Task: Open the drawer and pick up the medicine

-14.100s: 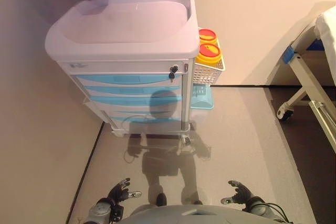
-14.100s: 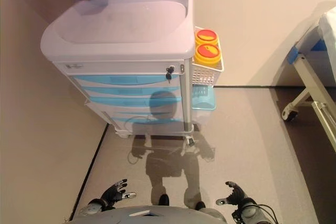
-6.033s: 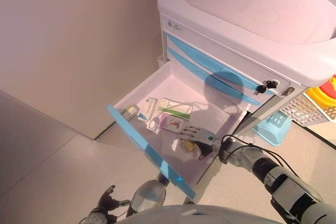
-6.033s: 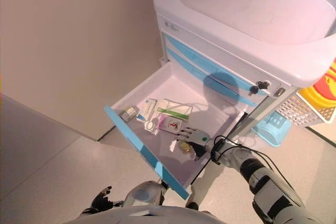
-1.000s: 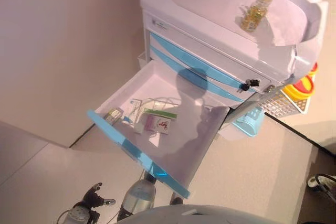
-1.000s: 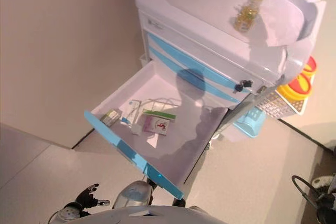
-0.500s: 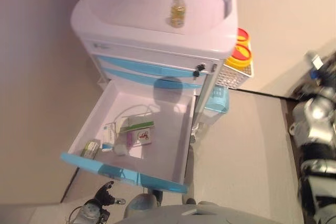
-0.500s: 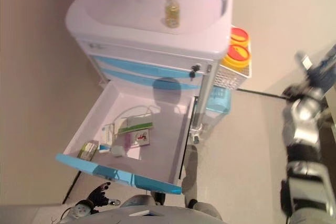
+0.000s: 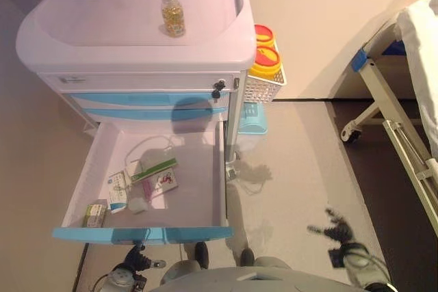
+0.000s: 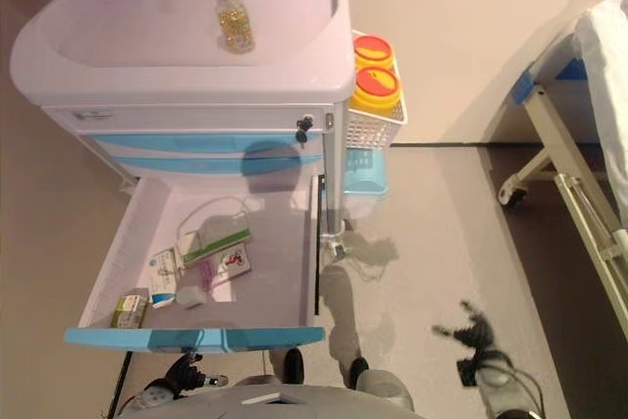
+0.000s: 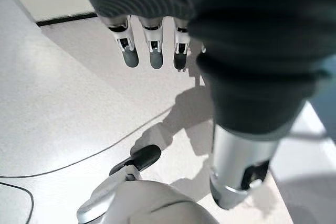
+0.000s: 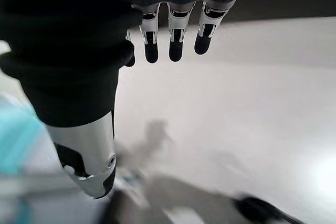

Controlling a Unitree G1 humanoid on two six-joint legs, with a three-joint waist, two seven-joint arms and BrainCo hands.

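A small glass medicine bottle (image 9: pixel 172 13) with yellow contents stands upright on the top of the white and blue cart (image 9: pixel 226 39). The cart's lower drawer (image 9: pixel 205 169) is pulled out, with several medicine boxes and packets (image 9: pixel 140 184) lying in it. My left hand (image 9: pixel 137 261) hangs low by the drawer's blue front, its fingers (image 11: pixel 152 45) straight and empty over the floor. My right hand (image 9: pixel 335 227) hangs low at the right, far from the cart, its fingers (image 12: pixel 176 38) straight and empty.
A white basket (image 9: pixel 263 87) with two yellow and red containers (image 9: pixel 263 56) hangs on the cart's right side, with a pale blue bin (image 9: pixel 250 117) below it. A bed frame on wheels (image 9: pixel 383 121) stands at the right. A wall runs behind the cart.
The camera has swung, so the whole scene has shifted. My right arm has dropped from raised at the right to hanging low by the floor. The bottle stays on the cart top.
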